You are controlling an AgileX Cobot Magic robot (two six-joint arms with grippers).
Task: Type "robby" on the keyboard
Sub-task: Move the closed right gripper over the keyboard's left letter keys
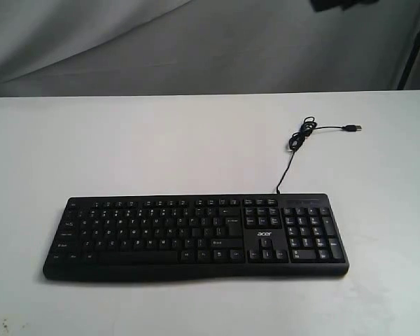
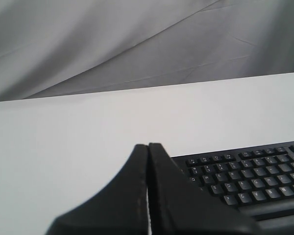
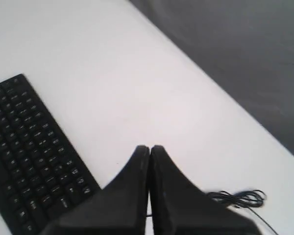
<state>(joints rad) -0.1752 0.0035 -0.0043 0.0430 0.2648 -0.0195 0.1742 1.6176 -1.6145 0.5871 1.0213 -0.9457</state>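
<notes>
A wide black keyboard (image 1: pixel 196 238) with white legends and an acer logo lies flat on the white table (image 1: pixel 161 147), near its front edge. Its thin black cable (image 1: pixel 299 140) runs back to a small coil and a loose USB plug. Only the tip of my right gripper shows in the exterior view. In the left wrist view my left gripper (image 2: pixel 148 145) is shut, empty, held above the table beside the keyboard's (image 2: pixel 250 178) letter end. In the right wrist view my right gripper (image 3: pixel 149 147) is shut, empty, above bare table between the keyboard's (image 3: pixel 29 156) number pad end and the coiled cable (image 3: pixel 237 198).
A grey cloth backdrop (image 1: pixel 161 42) hangs behind the table's far edge. A dark stand (image 1: pixel 414 45) leans at the back right, and my right gripper's tip shows at the top edge of the exterior view.
</notes>
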